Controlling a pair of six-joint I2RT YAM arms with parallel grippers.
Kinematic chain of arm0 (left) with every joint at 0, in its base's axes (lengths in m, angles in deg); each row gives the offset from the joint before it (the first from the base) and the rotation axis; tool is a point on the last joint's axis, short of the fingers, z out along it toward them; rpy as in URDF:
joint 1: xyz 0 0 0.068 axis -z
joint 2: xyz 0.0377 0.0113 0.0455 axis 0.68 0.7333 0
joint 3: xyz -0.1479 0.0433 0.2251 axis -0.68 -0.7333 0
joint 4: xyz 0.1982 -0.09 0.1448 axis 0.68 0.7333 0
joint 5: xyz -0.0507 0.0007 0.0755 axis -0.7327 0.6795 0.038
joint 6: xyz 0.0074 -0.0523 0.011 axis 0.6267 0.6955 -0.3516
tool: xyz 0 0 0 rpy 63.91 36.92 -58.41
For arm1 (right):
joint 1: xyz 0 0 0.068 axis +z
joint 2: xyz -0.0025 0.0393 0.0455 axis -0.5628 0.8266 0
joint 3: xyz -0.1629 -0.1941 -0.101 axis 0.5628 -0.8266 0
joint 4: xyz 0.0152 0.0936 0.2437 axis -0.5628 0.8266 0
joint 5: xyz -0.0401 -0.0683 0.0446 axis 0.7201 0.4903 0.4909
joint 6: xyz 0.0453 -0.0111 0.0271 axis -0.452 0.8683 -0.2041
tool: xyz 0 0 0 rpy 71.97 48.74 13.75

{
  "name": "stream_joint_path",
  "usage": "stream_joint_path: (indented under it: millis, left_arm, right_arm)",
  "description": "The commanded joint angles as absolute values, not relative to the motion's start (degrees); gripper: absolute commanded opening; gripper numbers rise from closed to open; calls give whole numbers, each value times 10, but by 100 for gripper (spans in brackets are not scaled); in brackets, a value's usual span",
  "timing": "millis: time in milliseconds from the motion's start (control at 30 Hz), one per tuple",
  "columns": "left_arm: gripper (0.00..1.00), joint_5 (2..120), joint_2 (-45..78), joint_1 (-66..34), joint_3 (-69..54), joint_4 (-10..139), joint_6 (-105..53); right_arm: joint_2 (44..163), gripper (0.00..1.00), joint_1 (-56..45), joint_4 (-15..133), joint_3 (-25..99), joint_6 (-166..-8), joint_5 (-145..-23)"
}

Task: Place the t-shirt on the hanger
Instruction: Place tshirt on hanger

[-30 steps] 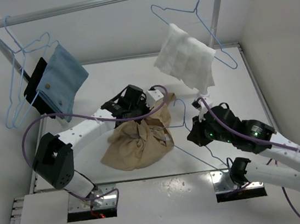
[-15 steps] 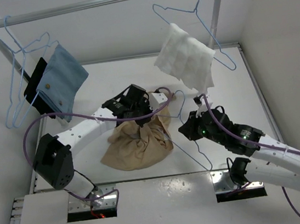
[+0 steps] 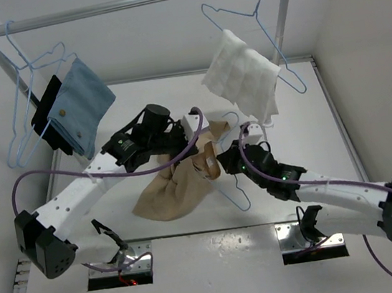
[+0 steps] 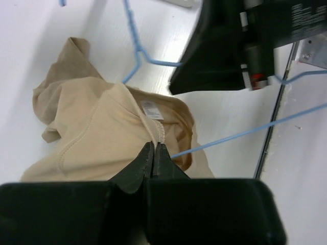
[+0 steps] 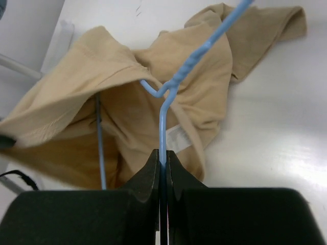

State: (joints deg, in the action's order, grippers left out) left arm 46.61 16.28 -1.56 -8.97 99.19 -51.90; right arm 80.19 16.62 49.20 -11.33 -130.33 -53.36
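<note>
The tan t-shirt (image 3: 170,193) lies bunched on the white table, with its collar pulled up off the heap. My left gripper (image 3: 196,138) is shut on that collar's ribbed edge (image 4: 158,131), next to the white label (image 4: 151,109). My right gripper (image 3: 229,162) is shut on the light-blue wire hanger (image 3: 232,198), just below its twisted neck (image 5: 173,84). One hanger arm (image 5: 99,138) runs down inside the t-shirt's opening (image 5: 102,66). In the left wrist view, another stretch of the hanger wire (image 4: 230,137) crosses just right of the collar.
A rail (image 3: 141,2) spans the back. A like hanger with white cloth (image 3: 240,72) hangs at its right. At its left, hangers hold a blue cloth (image 3: 82,104) and a black item (image 3: 47,112). Walls close in on both sides.
My left gripper has raised the t-shirt's collar. My right gripper has carried the hanger left, up to and into the lifted t-shirt.
</note>
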Motion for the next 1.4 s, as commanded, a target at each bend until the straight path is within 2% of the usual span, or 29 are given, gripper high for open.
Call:
stream_joint_path:
  millis: [0, 100, 300, 400, 433, 467, 533, 567, 767, 867, 1000, 1233, 1300, 1367]
  left_arm:
    - [0, 443, 137, -7, -97, 1002, -519]
    - [0, 465, 144, -7, -97, 1019, -524]
    - [0, 450, 156, -7, -83, 1090, -579]
    - [14, 408, 150, -7, -106, 1128, -635]
    - [22, 401, 150, -7, -116, 1128, -643]
    - [38, 393, 150, -7, -122, 1128, -648]
    - [50, 393, 167, -7, -122, 1128, -661]
    - [60, 393, 173, -7, -109, 1128, -666]
    - [73, 489, 172, -71, -52, 1135, -802]
    - [88, 504, 165, -119, -56, 1039, -833]
    - [92, 504, 210, -131, -68, 930, -873]
    - [97, 420, 329, -143, -67, 868, -973]
    - [97, 403, 359, -149, -52, 868, -990]
    - [97, 367, 379, -156, -18, 944, -1050]
  right_arm:
    - [859, 0, 167, 338, -69, -1238, -497]
    - [892, 0, 167, 347, -23, -1200, -461]
    - [904, 0, 157, 309, -51, -1145, -418]
    - [925, 0, 157, 277, -46, -1044, -437]
    - [934, 0, 157, 269, -40, -1025, -445]
    - [943, 0, 157, 256, -39, -1009, -466]
    - [964, 0, 157, 243, -33, -966, -488]
    - [964, 0, 162, 237, -33, -966, -489]
    - [959, 0, 162, 143, -113, -923, -532]
    - [972, 0, 162, 118, -124, -888, -557]
    - [979, 0, 162, 83, -143, -888, -578]
    - [966, 0, 162, 67, -159, -873, -617]
    - [966, 0, 162, 78, -159, -873, -622]
    - [960, 0, 162, 78, -153, -873, -615]
